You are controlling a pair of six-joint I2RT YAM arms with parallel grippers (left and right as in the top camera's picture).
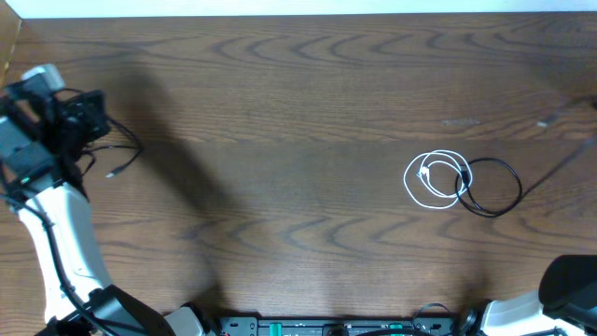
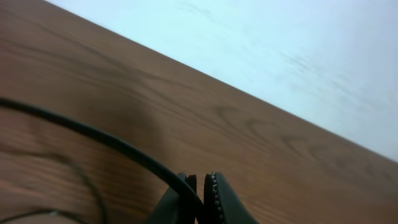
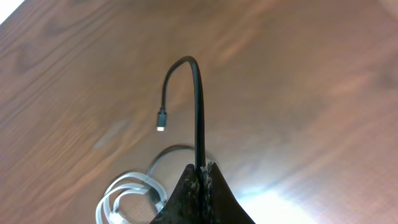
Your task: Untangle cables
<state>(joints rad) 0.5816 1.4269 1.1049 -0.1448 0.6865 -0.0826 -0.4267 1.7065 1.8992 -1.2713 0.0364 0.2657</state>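
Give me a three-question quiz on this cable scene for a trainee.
1. True or false: in the overhead view the white cable overlaps the black loop.
2. In the right wrist view the right gripper is: A open; B shut on a black cord; C shut on the white cable.
3. Fill in: the held cord's free end carries a small ____.
Key: 1 true; 2 B; 3 plug.

Your right gripper is clamped tight on a black cable. The cable runs straight up out of the fingertips, then hooks over toward the left of the view. Its small plug hangs free, off the wooden table. White cable is coiled on the table at lower left, with a dark strand curving along its upper edge. There's a glare patch on the wood at lower right.
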